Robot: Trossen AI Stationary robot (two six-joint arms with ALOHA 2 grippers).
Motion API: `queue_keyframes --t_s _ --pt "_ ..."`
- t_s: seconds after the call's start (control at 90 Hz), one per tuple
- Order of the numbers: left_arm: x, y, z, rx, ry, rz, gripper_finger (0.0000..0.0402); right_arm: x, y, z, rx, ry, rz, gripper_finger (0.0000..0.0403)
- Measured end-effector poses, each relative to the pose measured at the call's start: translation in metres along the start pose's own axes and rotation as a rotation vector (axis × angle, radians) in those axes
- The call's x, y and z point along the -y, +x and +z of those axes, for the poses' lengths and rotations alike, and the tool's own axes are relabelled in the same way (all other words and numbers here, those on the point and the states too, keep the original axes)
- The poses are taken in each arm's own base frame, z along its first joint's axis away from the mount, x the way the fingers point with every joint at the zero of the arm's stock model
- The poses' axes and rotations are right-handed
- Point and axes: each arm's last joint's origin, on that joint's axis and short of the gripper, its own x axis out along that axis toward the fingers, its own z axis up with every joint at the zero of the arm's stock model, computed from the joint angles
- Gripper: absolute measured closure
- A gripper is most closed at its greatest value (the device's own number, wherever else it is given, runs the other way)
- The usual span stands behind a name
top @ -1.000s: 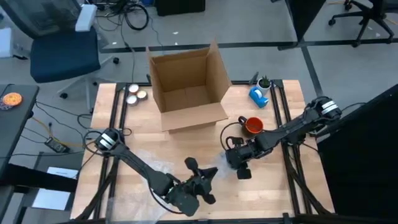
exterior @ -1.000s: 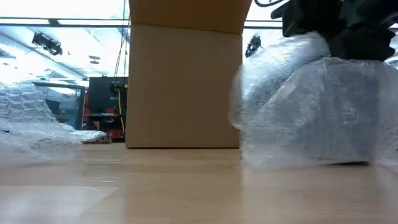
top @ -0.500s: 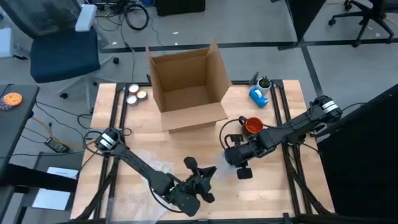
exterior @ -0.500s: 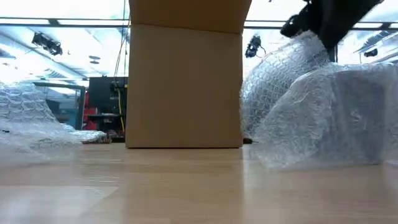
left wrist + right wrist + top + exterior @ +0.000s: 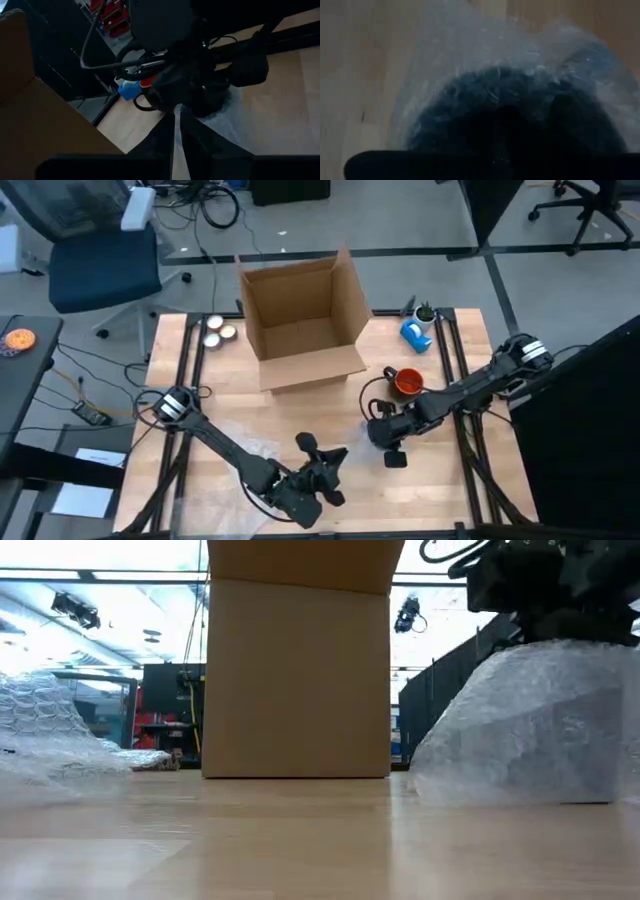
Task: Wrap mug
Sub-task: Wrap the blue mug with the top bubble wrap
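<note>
Wooden worktop (image 5: 330, 405), open cardboard box (image 5: 300, 315) at rear edge, office chair (image 5: 95, 255) behind, left gripper (image 5: 318, 465) shut and empty above the worktop nr front edge, right gripper (image 5: 385, 432) over wrapped bundle (image 5: 530, 730), grip unclear.

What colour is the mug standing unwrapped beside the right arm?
Orange-red, with a dark inside; the mug shows best in the high view.

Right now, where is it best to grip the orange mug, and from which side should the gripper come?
Probably the rim of the orange mug, from straight above: it stands upright with its mouth open. Its dark handle points toward the cardboard box, so pinch the wall opposite it.
</note>
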Motion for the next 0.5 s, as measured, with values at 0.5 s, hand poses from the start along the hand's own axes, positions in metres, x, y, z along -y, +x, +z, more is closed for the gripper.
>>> queue_keyframes --t_s 0.5 --pt "-0.001 0.016 -0.019 -0.079 -0.101 -0.098 0.0386 -0.011 -0.064 0.039 -0.017 -0.070 -0.011 0.0382"
